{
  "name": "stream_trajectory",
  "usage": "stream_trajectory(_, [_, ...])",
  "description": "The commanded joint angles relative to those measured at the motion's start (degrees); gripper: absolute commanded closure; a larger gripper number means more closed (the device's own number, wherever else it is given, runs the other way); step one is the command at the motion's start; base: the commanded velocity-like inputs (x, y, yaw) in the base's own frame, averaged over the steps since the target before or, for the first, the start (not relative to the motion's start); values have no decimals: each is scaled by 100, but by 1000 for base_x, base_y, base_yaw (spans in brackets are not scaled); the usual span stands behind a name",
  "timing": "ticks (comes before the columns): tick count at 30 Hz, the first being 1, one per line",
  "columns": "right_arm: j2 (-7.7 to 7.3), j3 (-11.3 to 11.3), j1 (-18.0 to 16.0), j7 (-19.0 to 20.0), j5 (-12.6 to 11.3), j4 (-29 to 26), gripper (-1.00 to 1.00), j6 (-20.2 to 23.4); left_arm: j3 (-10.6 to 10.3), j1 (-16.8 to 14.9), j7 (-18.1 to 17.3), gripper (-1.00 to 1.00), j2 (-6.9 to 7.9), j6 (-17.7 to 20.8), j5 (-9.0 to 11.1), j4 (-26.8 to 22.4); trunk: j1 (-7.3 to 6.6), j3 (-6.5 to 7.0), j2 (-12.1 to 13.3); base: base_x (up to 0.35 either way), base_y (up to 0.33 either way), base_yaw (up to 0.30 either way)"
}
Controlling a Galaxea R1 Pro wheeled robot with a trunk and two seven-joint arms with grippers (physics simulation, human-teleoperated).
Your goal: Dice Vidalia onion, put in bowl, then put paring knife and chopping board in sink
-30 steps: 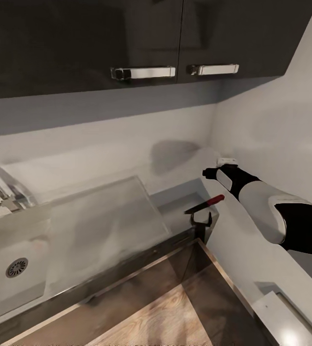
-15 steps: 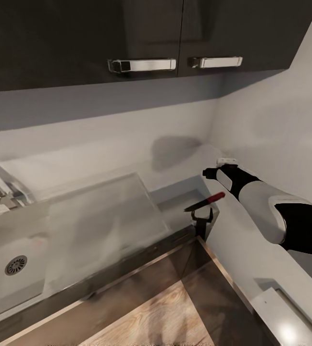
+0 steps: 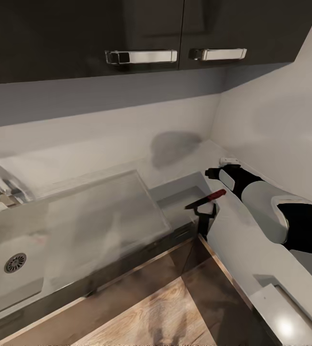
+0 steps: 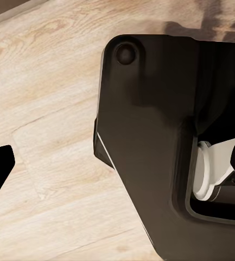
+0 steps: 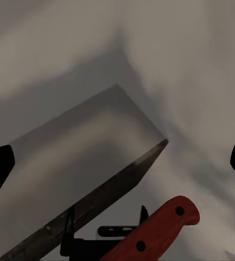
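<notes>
Sink [image 3: 11, 283]: basin with round drain at far left, no onion seen inside. Drainboard [image 3: 103, 216]: bare, beside it. Countertop [image 3: 175, 168]: grey, running to the corner. Paring knife [image 3: 205, 199]: red handle, dark blade, lying at the counter's end. Status, judged: late stage; knife awaits transfer to sink; board and bowl unaccounted for.

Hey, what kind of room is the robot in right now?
Most likely a kitchen. A grey steel sink with a round drain is set into a glossy grey countertop, dark glossy wall cabinets with long steel handles hang above, and a red-handled knife sits near the corner.
</notes>
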Motion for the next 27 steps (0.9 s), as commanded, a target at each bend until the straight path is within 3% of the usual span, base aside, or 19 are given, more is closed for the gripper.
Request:
stream_trajectory(1, [-5, 19, -2, -22, -51, -10, -100, 29, -49, -2, 32, -100, 8, -9, 49, -12, 3, -18, -11, 0, 0, 0])
stream_trajectory(27, [-31, 20, -2, -22, -51, -15, -100, 29, -49, 1, 32, -100, 8, -9, 49, 32, 3, -254, -11, 0, 0, 0])
